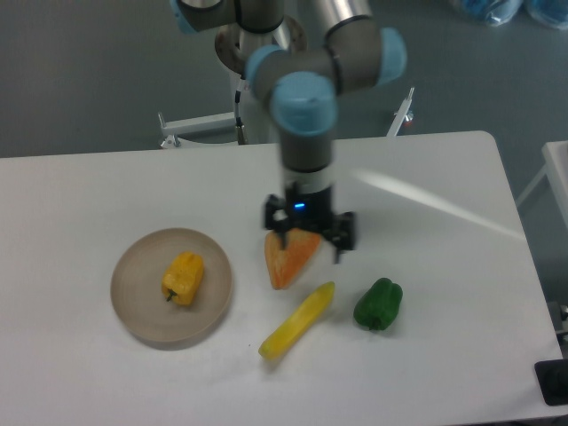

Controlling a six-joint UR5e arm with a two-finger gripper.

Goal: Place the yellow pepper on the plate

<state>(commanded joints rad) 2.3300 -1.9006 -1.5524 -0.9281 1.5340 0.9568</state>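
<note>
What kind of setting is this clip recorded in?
Probably a robotics lab test bench: a white table on a grey floor, an arm whose gripper hangs over toy-like vegetables, such as the yellow pepper on the plate.

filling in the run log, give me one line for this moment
yellow pepper: lying on plate, released | gripper: jaws open, above orange wedge | task: looks done

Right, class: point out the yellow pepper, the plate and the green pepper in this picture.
yellow pepper (183, 277), fixed camera view, middle of its body.
plate (133, 315), fixed camera view, bare surface near the lower left rim.
green pepper (378, 304), fixed camera view, middle of its body.
</note>
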